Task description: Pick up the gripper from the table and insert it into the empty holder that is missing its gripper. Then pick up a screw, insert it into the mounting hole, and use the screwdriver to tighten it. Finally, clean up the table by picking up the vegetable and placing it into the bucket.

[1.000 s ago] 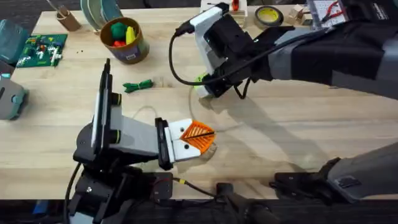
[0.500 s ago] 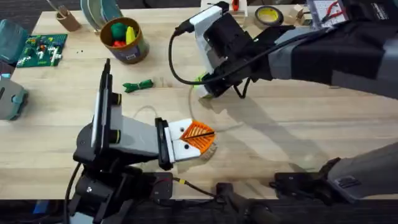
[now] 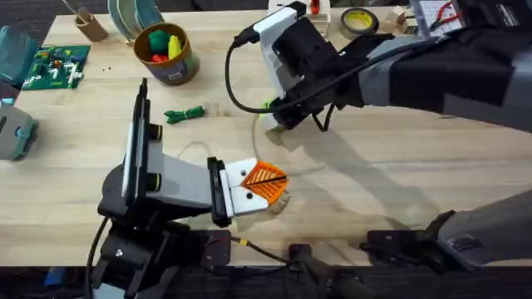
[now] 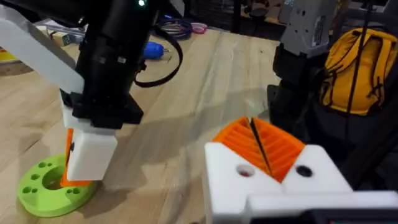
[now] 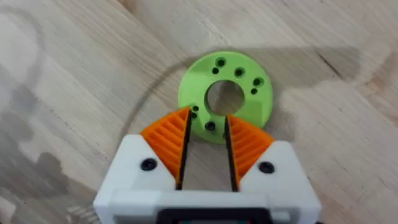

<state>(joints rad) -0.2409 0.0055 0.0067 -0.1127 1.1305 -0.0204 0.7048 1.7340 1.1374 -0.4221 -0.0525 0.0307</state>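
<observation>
Two pincers unchanged vs earlier: right pincer (image 5: 206, 142) slightly spread over green disc (image 5: 225, 96), left pincer (image 4: 264, 152) pressed together.

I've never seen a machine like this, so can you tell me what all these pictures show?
These are two robot arms at a wooden table. One picture looks down from a camera above them. The other two come from small cameras on the arms' wrists, so you see each arm's own fingers up close.

The left gripper has white fingers with orange ribbed pads pressed together, holding nothing. The right gripper is a little open, its tips at a lime-green disc with holes that lies flat on the wood.

Also on the table: a small dark-green toy vegetable, a tan bucket with red, yellow and green toys inside, a green circuit board and a yellow tape roll.
</observation>
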